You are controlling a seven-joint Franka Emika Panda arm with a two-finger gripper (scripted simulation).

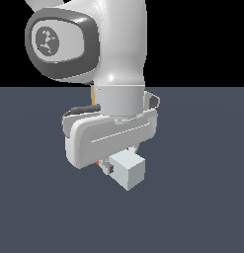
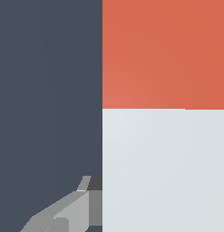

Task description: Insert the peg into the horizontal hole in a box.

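The peg fills much of the wrist view, its red part [image 2: 163, 54] beyond its pale grey-white part [image 2: 163, 172]. My gripper [image 2: 163, 199] straddles the white part: one grey finger [image 2: 68, 210] lies against its side, and only a sliver of the other shows at the picture's edge. In the exterior view the peg's white end [image 1: 127, 172] sticks out under the hand [image 1: 113, 136], with a speck of red behind it. A thin tan-orange sliver of the box [image 1: 93, 95] shows behind the arm. The hole is hidden.
The arm's large white links [image 1: 89, 39] fill the middle and top of the exterior view and hide what is behind them. A plain dark blue-grey floor [image 1: 202, 197] lies all around.
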